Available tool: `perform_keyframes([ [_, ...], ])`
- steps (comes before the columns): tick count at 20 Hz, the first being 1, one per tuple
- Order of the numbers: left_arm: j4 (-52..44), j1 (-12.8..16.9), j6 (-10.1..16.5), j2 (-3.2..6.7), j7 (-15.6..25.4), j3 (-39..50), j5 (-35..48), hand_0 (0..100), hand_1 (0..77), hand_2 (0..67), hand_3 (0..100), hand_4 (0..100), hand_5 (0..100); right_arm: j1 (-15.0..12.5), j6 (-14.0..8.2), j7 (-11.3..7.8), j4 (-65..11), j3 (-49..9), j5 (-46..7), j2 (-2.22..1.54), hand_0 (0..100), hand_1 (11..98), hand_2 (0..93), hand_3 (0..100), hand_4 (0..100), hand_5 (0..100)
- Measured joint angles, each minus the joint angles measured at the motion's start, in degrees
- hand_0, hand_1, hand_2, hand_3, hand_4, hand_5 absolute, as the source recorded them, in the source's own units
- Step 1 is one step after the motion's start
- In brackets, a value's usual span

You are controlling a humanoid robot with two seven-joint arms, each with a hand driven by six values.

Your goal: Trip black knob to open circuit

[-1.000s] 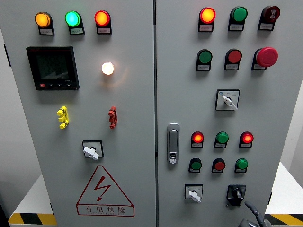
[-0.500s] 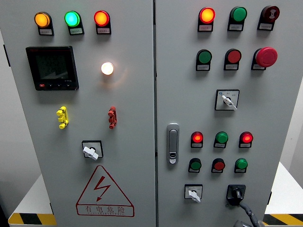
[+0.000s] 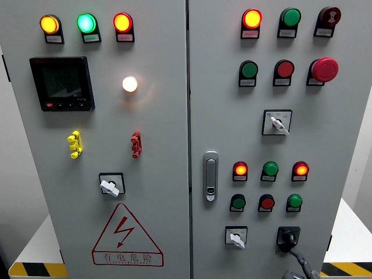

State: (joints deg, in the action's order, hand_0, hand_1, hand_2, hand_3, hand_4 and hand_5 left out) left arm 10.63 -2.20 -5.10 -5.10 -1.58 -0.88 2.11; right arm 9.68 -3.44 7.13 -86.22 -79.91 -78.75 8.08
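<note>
The right hand shows only as a few grey fingers rising from the bottom edge at the lower right, their tips at the black knob; too little of it is in view to tell whether the fingers are spread or curled, and one fingertip has reached the knob and is on it. The left hand is out of sight. The black knob sits on its dark square plate at the bottom right of the right-hand cabinet door, and nothing stands between it and the fingers. The likely trouble is a grip that lands off-centre on so small a knob, so the fingers slide round it without turning it. A sideways drift could instead catch the white selector switch just to the left, and overshooting upward would press the unlit green pushbutton or the red one in the row above. Higher up glow two red indicator lamps, and the red mushroom emergency stop sits well clear near the top
</note>
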Motion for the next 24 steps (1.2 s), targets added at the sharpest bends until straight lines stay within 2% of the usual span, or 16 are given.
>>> perform_keyframes([
  [24,0.0,0.0,0.0,0.00,0.0,0.0,0.0,0,0.0,19.4,26,10,9,1.0,0.0,0.08,0.9,0.8,0.1,0.00,100,75.9,4.4,90,93,100],
])
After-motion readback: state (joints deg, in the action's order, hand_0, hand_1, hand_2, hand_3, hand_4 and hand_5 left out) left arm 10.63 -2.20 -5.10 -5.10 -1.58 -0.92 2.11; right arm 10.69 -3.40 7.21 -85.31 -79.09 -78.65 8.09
